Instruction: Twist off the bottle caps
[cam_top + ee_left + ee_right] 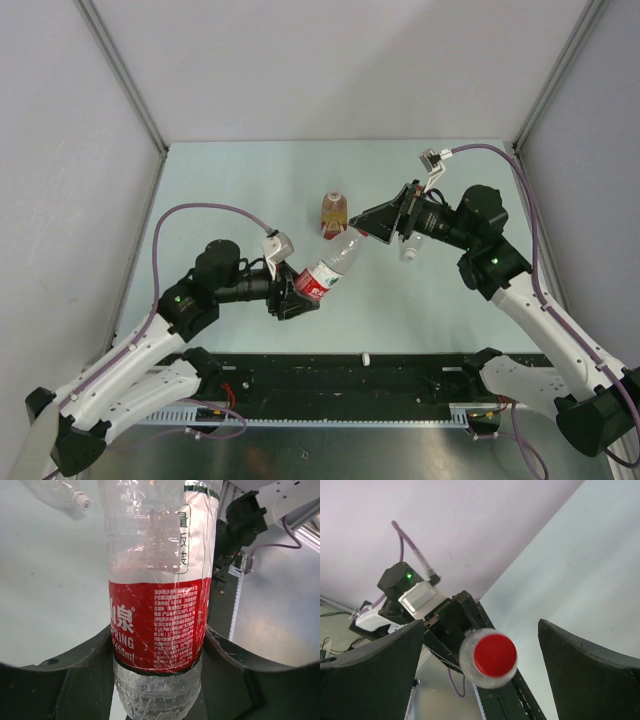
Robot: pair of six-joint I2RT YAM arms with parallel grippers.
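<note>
My left gripper is shut on the red-and-white labelled bottle and holds it tilted up off the table, neck toward the right arm. In the left wrist view the jaws clamp the bottle low on its label. My right gripper is open at the bottle's neck. In the right wrist view the red cap sits between the spread fingers, touching neither. The amber bottle stands just behind. The plain bottle with its white cap lies on the table, mostly hidden under the right gripper in the top view.
A loose white cap lies on the black rail at the table's near edge. Grey walls enclose the pale green table on three sides.
</note>
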